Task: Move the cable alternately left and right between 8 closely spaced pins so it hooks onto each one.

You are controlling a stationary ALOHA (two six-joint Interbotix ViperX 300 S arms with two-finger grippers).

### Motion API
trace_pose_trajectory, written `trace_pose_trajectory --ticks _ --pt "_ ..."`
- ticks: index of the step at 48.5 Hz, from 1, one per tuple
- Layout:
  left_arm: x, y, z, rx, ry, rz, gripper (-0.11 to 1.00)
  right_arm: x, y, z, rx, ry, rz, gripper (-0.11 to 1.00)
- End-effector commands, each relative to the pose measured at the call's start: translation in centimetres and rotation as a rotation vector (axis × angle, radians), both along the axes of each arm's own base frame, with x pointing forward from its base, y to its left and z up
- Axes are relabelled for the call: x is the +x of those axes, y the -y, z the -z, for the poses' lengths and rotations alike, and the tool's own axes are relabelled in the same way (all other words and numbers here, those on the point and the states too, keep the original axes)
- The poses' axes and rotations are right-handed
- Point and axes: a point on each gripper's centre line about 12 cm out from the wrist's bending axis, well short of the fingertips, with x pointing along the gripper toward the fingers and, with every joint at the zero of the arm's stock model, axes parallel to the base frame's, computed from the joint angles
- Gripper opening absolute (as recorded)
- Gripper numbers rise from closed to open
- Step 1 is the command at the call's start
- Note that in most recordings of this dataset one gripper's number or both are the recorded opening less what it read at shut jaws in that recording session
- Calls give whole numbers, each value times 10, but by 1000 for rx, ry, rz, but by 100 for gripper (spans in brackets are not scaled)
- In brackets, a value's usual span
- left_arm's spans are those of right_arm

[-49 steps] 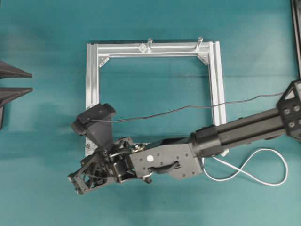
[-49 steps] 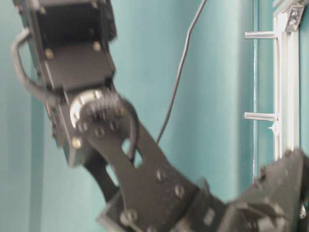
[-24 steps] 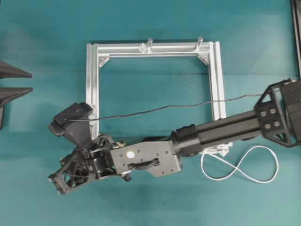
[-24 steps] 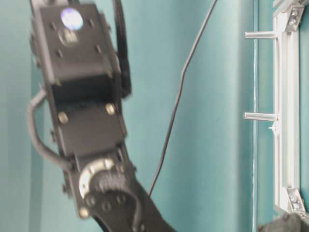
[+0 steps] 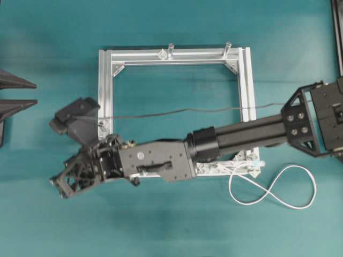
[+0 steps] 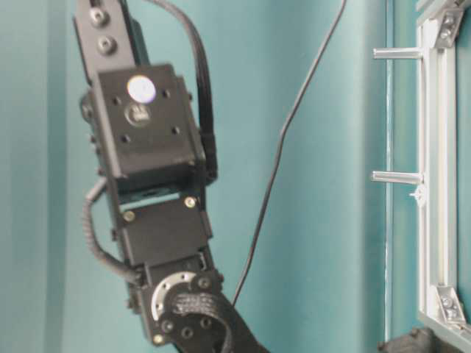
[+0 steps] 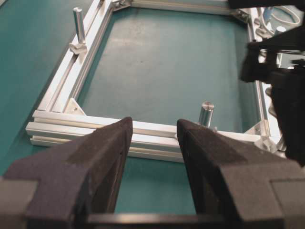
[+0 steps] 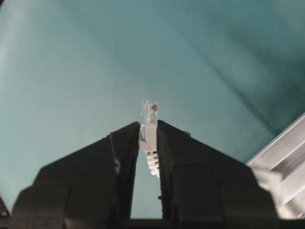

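1. Cable (image 5: 273, 188): gripped by its small white plug (image 8: 148, 125) in the right pincer (image 8: 148, 131), jaws narrow and closed on the plug, tip poking out past the pads.
2. Behind the plug, mostly hidden under the forearm; seen again at the right end of the near rail, then lying in a slack figure-eight on the worktop (image 5: 171, 230) just right of the frame (image 5: 105, 85).
3. Pins (image 5: 236, 167): a few whitish pegs showing on the near rail beside the forearm, the rest covered. Cannot tell from here whether any peg is hooked.
4. Just changed: right pincer carried further left over the past second, from beside the frame's near-left corner to well outside it, above bare worktop. Forearm now stretched along the near rail; slack loop pulled a little leftward but not used up.
5. Meaning for the task, as a judgement: looks like a long pull drawing the line taut along the peg row, either setting a hook or taking up slack before the next crossing. Plenty of loose cord left, so tension probably low at the pegs.
6. Left pincer (image 7: 153, 129): wide apart, holding nothing, hanging by the far-left side and facing the frame and its two upright posts (image 5: 170, 50).
7. Thin black wire (image 5: 177, 111) draped across the frame: part of the arm's camera, not the task's line.
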Motion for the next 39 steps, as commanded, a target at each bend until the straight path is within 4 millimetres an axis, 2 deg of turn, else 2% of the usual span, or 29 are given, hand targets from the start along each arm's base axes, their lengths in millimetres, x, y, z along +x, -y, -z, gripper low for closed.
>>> trace_pose_trajectory --ticks 1,21,39 --pt "2 -1 -5 3 9 -4 48 3 2 -25 7 54 0 15" --pt "2 -1 -5 3 9 -4 48 6 25 -22 -2 51 33 15" --pt "2 -1 -5 3 10 -4 48 7 34 -23 -29 52 24 15"
